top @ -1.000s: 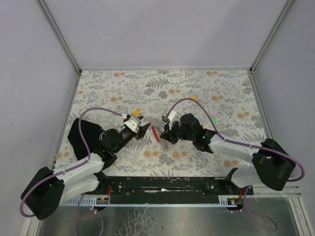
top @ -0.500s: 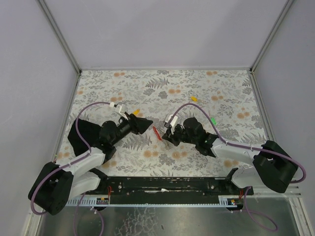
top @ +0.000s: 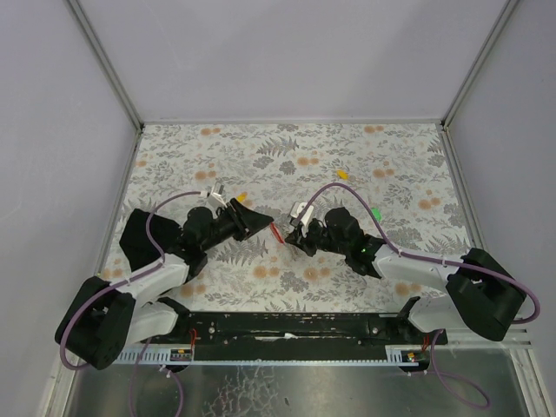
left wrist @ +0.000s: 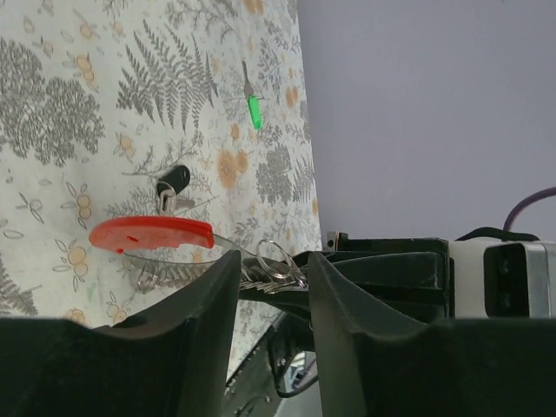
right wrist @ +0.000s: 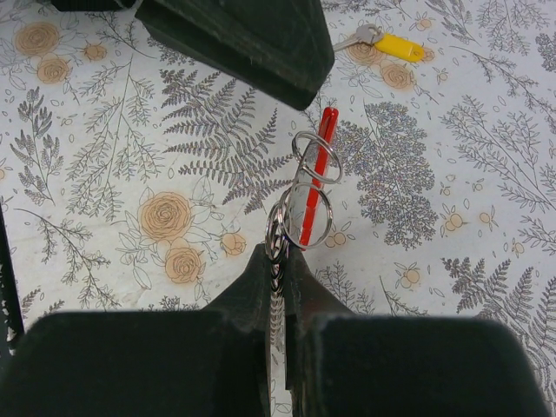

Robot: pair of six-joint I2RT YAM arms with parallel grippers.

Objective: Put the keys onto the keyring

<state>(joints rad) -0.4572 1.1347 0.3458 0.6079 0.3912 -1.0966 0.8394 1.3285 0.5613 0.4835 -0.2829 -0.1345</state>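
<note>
Right wrist view: the right gripper [right wrist: 276,259] is seen clamped tight on the keyring [right wrist: 314,178]. Its red tab and at least two wire rings [right wrist: 306,215] project toward 12 o'clock. At 11 o'clock the left gripper [left wrist: 271,265] is held partly open, with nothing in it. One keyring and four keys are counted: yellow key [right wrist: 395,45] at 1 o'clock, black key [left wrist: 175,179], green key [left wrist: 254,111], orange key [top: 342,174]. None is judged threaded, so all the threading is left.
</note>
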